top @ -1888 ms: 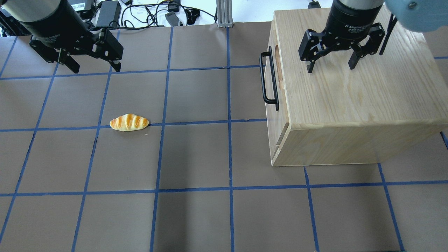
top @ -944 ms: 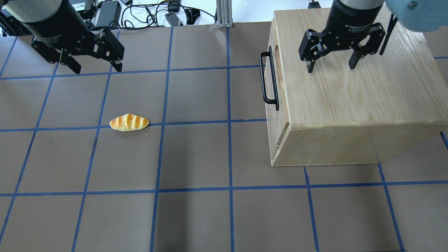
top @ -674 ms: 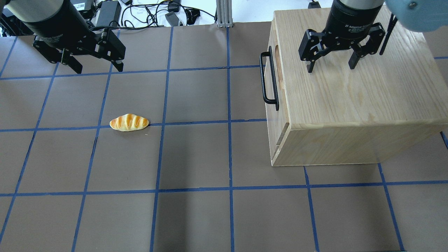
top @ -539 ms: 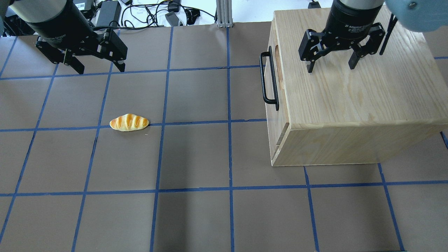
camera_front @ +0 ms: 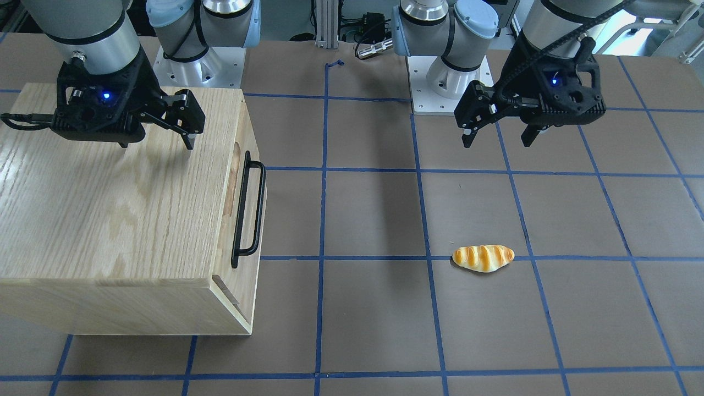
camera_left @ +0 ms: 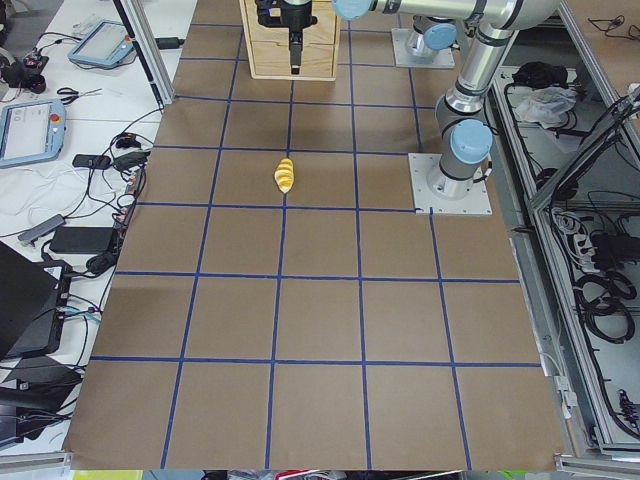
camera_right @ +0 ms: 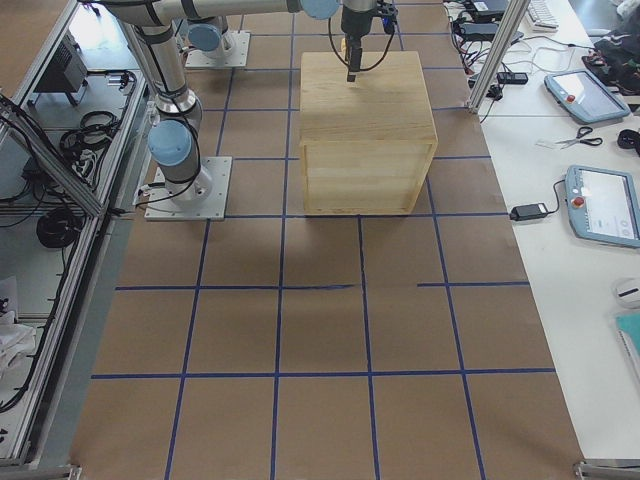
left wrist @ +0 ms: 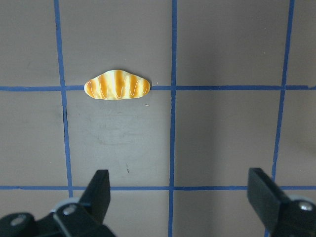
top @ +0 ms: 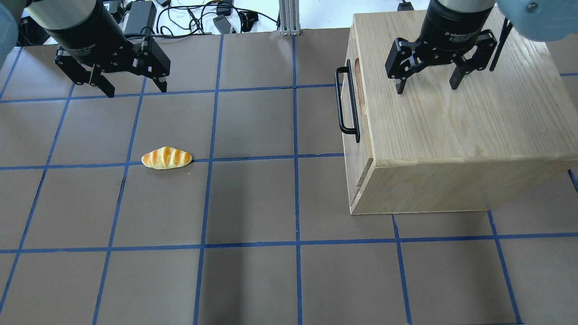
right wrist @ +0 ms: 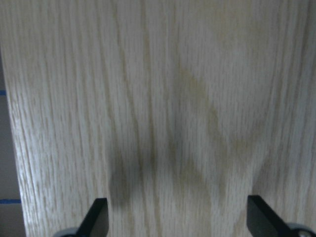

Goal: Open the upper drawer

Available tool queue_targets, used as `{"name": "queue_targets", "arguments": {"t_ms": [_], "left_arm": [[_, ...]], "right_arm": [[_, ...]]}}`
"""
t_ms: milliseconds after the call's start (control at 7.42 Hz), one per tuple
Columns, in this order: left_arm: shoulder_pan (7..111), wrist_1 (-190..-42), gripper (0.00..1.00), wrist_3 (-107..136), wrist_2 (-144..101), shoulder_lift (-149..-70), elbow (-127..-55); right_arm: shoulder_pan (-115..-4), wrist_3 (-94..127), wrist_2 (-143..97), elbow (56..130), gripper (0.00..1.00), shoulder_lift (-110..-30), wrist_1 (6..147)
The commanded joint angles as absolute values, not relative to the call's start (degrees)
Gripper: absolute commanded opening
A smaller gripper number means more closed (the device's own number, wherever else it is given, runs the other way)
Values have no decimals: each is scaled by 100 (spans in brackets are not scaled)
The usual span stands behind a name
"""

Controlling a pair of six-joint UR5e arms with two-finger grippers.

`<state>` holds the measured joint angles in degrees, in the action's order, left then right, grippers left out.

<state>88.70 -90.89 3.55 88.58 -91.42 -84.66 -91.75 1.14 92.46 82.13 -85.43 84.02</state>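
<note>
Brown paper covers the table [top: 253, 198], ruled into squares by blue tape lines [top: 295, 135]. Past its far edge lies a white bench strewn with black cables and power bricks [top: 194, 18], and a metal post [top: 289, 18] stands at the midline. The side views show white benches with tablet-like screens [camera_left: 30, 130] along the operators' side.

At the overhead view's left, the left gripper [top: 136, 90] hangs over bare paper, jaws spread wide and empty. Its wrist camera looks down on a glazed bread roll [top: 166, 158], which lies on a tape line, farther from the robot and well apart from the fingertips [left wrist: 101, 185].

Right of the midline stands a light wooden cabinet [top: 451, 126]. The upper drawer [top: 350, 104] is in its top part, pushed in, its front level with the cabinet face. That front faces the robot's left, towards the middle of the table and the roll. The long black bar handle [top: 342, 101] runs level along the front, its long axis from the robot's side to the far side, with the oval slot [top: 360, 83] just behind it.

Above the cabinet top, towards its far edge, the right gripper [top: 426, 88] points down with jaws apart, gripping nothing; finger shadows fall on the wood grain.
</note>
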Motion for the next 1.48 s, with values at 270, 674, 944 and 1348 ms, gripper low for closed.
{"name": "queue_targets", "arguments": {"t_ms": [270, 674, 944, 1348], "left_arm": [[10033, -7738, 100, 2097, 7764, -9877, -8455], [10703, -6830, 100, 2733, 7234, -10317, -8429], [10828, -6610, 100, 2751, 7077, -10555, -8437], [10898, -6583, 100, 2672, 6934, -10714, -8490]], "right_arm": [[-9176, 105, 9246, 8209, 100, -8543, 8402], [-9167, 114, 9246, 8218, 100, -8543, 8402], [-9176, 105, 9246, 8209, 100, -8543, 8402], [-9176, 114, 9246, 8209, 100, -8543, 8402]]}}
